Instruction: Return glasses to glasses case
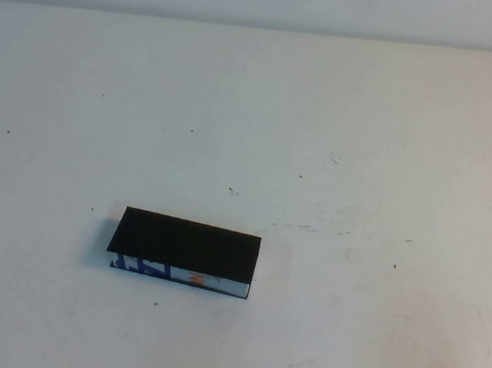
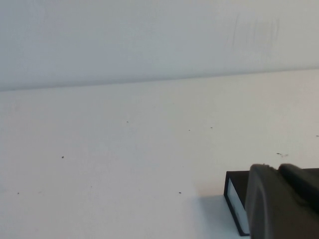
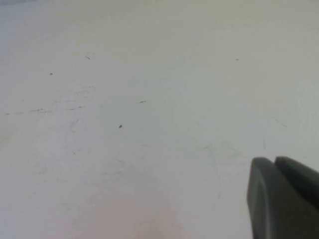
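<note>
The glasses case (image 1: 184, 246) lies on the white table, left of centre and towards the front. It is a flat black box with its lid down, and its front edge is printed white, blue and orange. The glasses are not in view. Neither arm shows in the high view. In the left wrist view, my left gripper (image 2: 276, 168) has its fingers together and empty, with one end of the case (image 2: 235, 196) just behind them. In the right wrist view, my right gripper (image 3: 274, 160) is also shut and empty, above bare table.
The white table (image 1: 360, 160) has small dark specks and faint scuff marks. A pale wall (image 1: 262, 0) runs along its far edge.
</note>
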`<move>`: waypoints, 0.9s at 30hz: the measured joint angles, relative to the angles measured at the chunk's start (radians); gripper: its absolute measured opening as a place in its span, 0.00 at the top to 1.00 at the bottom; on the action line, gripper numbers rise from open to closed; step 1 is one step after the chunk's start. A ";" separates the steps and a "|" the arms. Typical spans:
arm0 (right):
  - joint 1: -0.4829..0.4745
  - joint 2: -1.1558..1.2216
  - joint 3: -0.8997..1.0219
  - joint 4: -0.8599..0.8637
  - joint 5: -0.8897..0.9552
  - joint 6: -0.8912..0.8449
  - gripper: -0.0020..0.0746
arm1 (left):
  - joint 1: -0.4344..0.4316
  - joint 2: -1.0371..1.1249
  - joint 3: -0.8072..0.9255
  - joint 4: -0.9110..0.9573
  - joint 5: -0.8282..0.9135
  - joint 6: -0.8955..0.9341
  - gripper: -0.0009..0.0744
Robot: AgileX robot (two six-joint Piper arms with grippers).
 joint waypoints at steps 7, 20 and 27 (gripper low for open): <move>0.000 0.000 0.000 0.001 0.001 0.000 0.99 | 0.000 0.000 0.000 0.000 0.000 0.000 0.99; 0.000 0.000 0.000 0.002 0.001 0.000 0.99 | 0.105 -0.007 0.000 0.752 -0.145 -0.671 0.99; 0.000 -0.002 0.000 0.002 0.001 0.000 0.99 | 0.226 -0.094 0.002 0.923 0.083 -0.843 0.99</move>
